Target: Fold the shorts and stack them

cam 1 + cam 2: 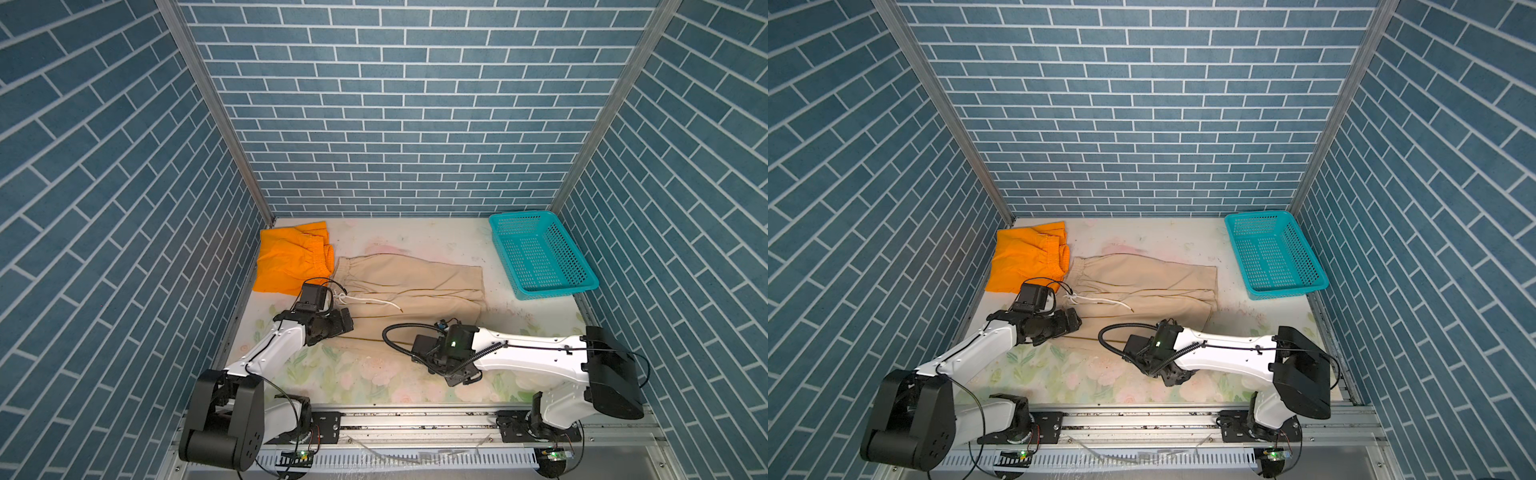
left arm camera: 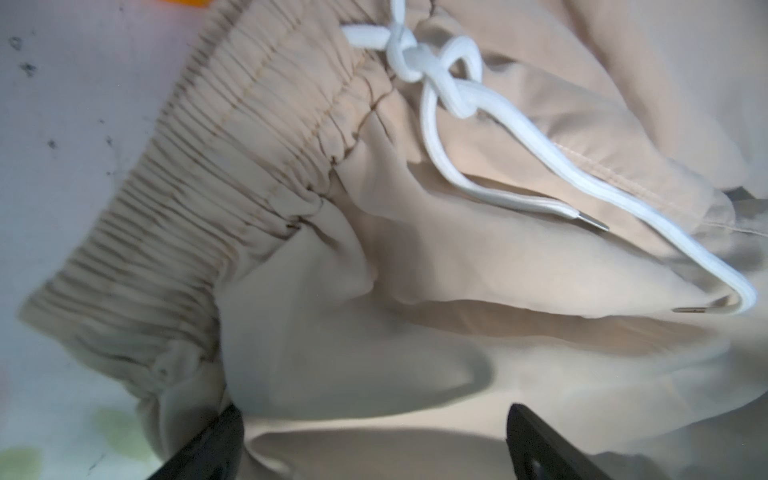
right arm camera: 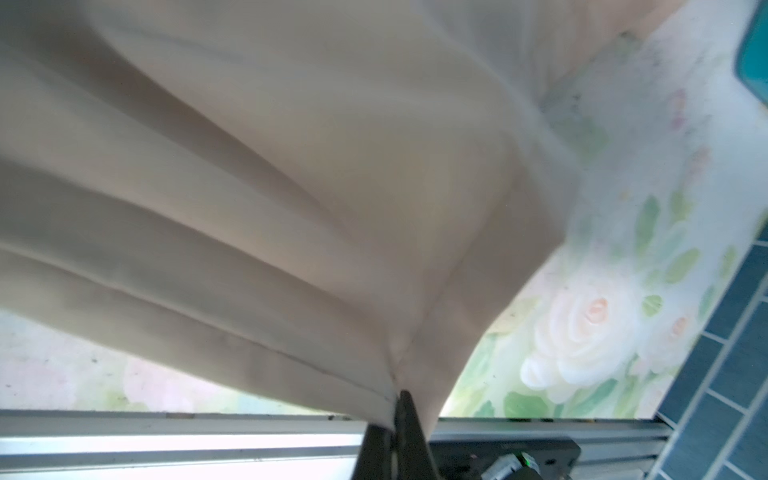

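The beige shorts (image 1: 411, 286) (image 1: 1142, 282) lie spread across the middle of the floral mat, waistband to the left. Their white drawstring (image 2: 440, 104) is knotted beside the gathered waistband (image 2: 232, 166). My left gripper (image 1: 347, 320) (image 1: 1073, 320) (image 2: 374, 449) hovers open over the near waistband corner, its jaws wide apart above the cloth. My right gripper (image 1: 461, 376) (image 1: 1173, 376) (image 3: 395, 419) is shut on the near hem corner of the beige shorts (image 3: 332, 187), and the cloth is pulled up into taut pleats. The orange shorts (image 1: 291, 262) (image 1: 1027, 257) lie folded at the back left.
A teal perforated basket (image 1: 557, 289) (image 1: 1287, 289) stands at the back right against the wall; its corner (image 3: 754, 54) shows in the right wrist view. Blue brick walls close in three sides. A metal rail (image 1: 415, 419) runs along the front edge.
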Tool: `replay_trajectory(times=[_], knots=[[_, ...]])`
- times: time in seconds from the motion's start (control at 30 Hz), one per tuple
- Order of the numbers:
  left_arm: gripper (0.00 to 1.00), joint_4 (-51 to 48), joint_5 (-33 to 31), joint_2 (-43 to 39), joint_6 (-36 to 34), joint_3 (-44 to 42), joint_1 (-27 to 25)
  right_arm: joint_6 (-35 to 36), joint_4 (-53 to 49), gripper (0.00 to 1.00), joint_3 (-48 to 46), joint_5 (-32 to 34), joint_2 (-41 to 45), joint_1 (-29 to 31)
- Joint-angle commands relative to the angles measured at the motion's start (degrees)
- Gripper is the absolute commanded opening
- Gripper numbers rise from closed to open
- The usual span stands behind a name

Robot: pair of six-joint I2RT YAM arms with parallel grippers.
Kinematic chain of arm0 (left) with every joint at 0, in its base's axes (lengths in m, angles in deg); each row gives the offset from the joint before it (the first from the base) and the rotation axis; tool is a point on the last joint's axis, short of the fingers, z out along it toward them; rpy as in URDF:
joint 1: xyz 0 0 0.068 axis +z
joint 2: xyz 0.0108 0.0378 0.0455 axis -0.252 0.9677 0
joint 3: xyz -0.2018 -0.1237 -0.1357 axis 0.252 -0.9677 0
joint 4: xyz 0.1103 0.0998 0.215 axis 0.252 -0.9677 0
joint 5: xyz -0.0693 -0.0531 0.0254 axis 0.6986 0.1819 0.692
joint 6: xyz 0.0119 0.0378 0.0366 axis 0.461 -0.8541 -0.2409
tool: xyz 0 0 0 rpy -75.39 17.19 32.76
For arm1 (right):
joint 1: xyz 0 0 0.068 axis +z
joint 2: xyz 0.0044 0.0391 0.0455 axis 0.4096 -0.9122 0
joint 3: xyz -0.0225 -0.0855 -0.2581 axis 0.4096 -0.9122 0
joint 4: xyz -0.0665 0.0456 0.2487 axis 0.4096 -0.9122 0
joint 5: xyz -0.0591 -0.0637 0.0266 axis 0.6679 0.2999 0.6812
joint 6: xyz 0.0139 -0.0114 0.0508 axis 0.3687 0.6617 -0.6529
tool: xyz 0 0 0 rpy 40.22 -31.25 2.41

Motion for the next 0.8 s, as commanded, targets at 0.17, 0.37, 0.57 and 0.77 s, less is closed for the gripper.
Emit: replay_trajectory(times=[0.17, 0.37, 0.57, 0.77], knots=[[1.0, -4.4, -1.2, -0.5, -1.5, 2.2, 0.5, -2.5, 2.6, 0.54, -3.7, -6.0, 9.5, -0.2], [1.0, -8.8, 0.3, -4.3, -1.3, 9.3, 0.5, -3.8, 10.0, 0.67, -10.9, -2.9, 27.4, -10.8], [1.0, -9.9, -7.4, 2.5, -8.7, 21.5, 0.5, 2.8, 24.0, 0.71, -21.2, -5.9, 39.0, -27.2], [1.0, -10.5, -8.4, 20.9, -13.6, 36.3, 2.2, 8.8, 28.4, 0.73, -24.0, -9.7, 34.6, -34.3]])
